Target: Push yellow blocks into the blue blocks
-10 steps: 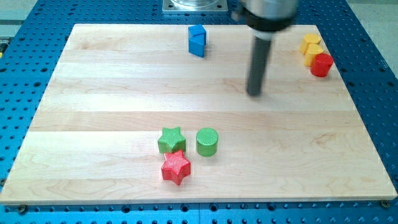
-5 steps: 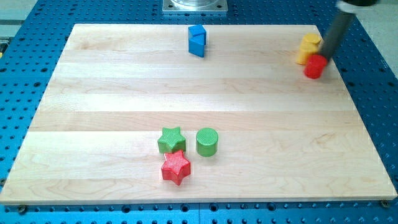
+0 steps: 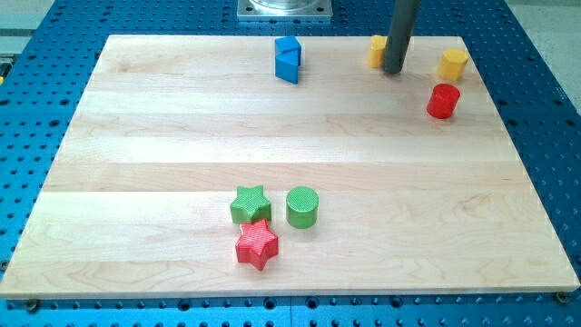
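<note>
Two blue blocks (image 3: 288, 59) stand pressed together near the view's top, left of centre. One yellow block (image 3: 377, 51) sits at the view's top, partly hidden behind my rod. My tip (image 3: 394, 70) touches its right side. A second yellow block (image 3: 453, 64) lies further right, near the board's top right corner, apart from the tip.
A red cylinder (image 3: 443, 101) lies just below the right yellow block. A green star (image 3: 250, 204), a green cylinder (image 3: 302, 206) and a red star (image 3: 257, 244) cluster near the view's bottom centre. The wooden board (image 3: 136, 163) sits on a blue perforated table.
My tip swung right to the yellow and red cluster, then left. One yellow block slid left along the top edge; the other yellow block and the red cylinder shifted and separated.
</note>
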{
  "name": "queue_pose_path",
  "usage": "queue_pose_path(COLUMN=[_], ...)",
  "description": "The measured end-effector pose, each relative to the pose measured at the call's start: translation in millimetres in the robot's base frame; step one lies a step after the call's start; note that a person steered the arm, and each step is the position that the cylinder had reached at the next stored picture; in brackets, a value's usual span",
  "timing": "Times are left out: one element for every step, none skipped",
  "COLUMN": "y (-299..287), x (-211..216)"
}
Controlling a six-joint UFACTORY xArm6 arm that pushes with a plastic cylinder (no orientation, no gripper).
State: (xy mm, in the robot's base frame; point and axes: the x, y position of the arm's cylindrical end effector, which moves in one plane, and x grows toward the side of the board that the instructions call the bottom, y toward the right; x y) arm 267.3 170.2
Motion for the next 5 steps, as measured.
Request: queue_pose_path(y=[6,31,-5,-55,-86], x=[-10,-13,-44,-51,-52])
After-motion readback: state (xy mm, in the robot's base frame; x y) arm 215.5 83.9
